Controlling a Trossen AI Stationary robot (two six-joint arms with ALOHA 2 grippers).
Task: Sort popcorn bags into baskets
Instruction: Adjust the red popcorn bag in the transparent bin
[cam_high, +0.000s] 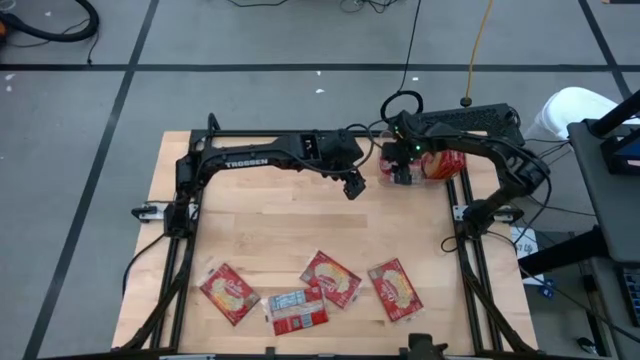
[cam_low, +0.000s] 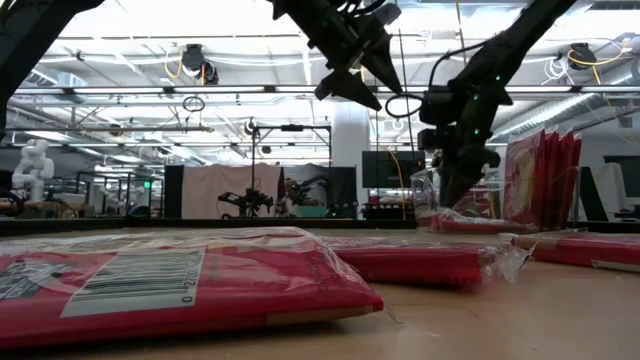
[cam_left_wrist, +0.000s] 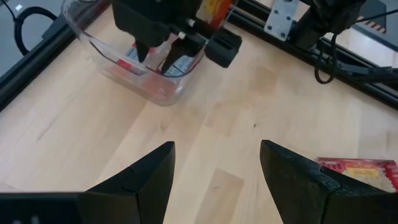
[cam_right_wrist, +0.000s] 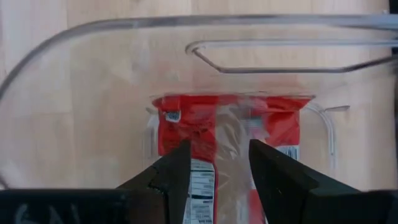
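The clear basket (cam_high: 388, 176) stands at the table's far right, with several red popcorn bags (cam_high: 446, 160) upright in its right part. My right gripper (cam_high: 400, 168) reaches down into it, open; its fingers stand over a red bag (cam_right_wrist: 186, 115) lying low in the basket (cam_right_wrist: 74, 37), label side up. My left gripper (cam_high: 352, 188) hangs open above bare table just left of the basket (cam_left_wrist: 161, 93), holding nothing. Several more bags lie flat near the table's front edge: one at the left (cam_high: 228, 293), a label-up one (cam_high: 298, 312), and two showing cream pictures (cam_high: 330, 278) (cam_high: 395, 290). My right gripper comes into the basket from above, slanting down. Its two fingers (cam_right_wrist: 168, 180) stand over the face of the bag, which is wider than the gap between them. I cannot tell whether they touch its wrapper (cam_right_wrist: 230, 134).
Black frame rails (cam_high: 465, 250) run along the table's left and right sides and across the far edge behind the basket. A cable loop (cam_high: 402, 103) lies just beyond the basket. Bare wood (cam_high: 300, 220) spreads across the table's middle.
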